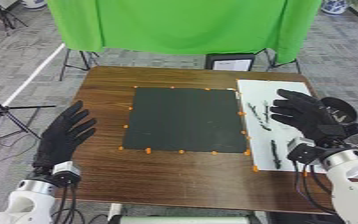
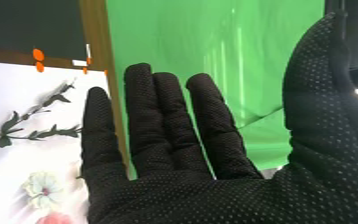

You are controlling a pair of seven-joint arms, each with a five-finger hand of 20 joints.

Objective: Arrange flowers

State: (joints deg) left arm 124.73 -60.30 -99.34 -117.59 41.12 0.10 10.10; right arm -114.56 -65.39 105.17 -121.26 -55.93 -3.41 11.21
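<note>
Shows dark-leaved stems (image 2: pixel 12 122) and a pale, frilly bloom (image 2: pixel 42 189) on white sheet (image 1: pixel 257 92) by the counter's (image 1: pixel 104 172) right edge; holds right robot hand (image 1: pixel 307 116) spread above, left robot hand (image 1: pixel 60 137) spread by the left edge

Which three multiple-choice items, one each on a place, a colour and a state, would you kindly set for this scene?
1. Where do the sprigs lie?
A) On the dark mat
B) On the white sheet
C) On the floor

2. What colour is the cloth behind the table?
A) Green
B) Red
C) White

3. How is the right hand?
A) Clenched in a fist
B) Curled round a sprig
C) Open, fingers straight

1: B, their leafy stems stand out against the white.
2: A, the hanging cloth is bright green.
3: C, its fingers stretch out straight in the wrist view.
</note>
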